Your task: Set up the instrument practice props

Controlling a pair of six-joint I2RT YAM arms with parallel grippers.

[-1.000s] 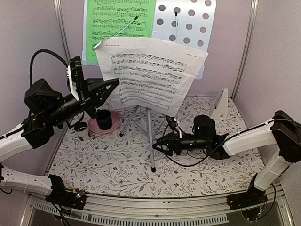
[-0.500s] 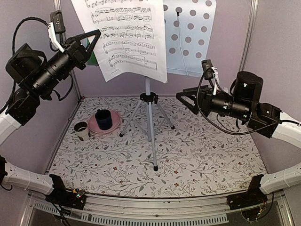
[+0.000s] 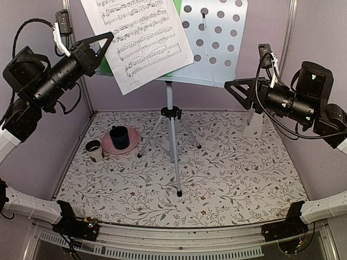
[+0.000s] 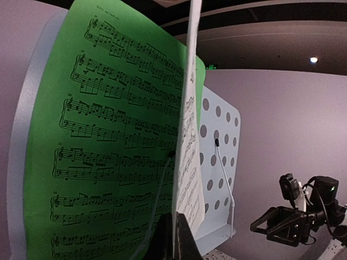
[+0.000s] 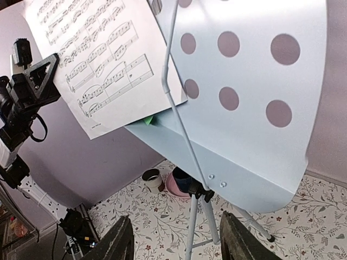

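The pale grey music stand [image 3: 170, 122] stands mid-table on its tripod, with its hole-punched desk [image 3: 217, 43] up top. My left gripper [image 3: 110, 39] is shut on the left edge of the white sheet of music [image 3: 143, 38], held tilted in front of the desk's left half. The green sheet [image 3: 177, 7] lies on the desk behind it. In the left wrist view the white sheet [image 4: 190, 135] shows edge-on between my fingertips [image 4: 176, 230], with the green sheet [image 4: 108, 135] beyond. My right gripper [image 3: 230, 86] hovers open to the right of the desk, holding nothing. The white metronome [image 3: 254, 125] stands below it.
A dark blue cup [image 3: 120, 136] sits on a pink plate [image 3: 108, 147] at the left, a small white cup [image 3: 94, 149] beside it. Lilac walls close in the left, back and right. A thin wire retainer [image 5: 179, 108] crosses the desk [image 5: 244, 108].
My left gripper has lifted the white sheet from mid-height up in front of the desk. My right arm rose from low over the table to the desk's right side, its jaws narrowing a little.
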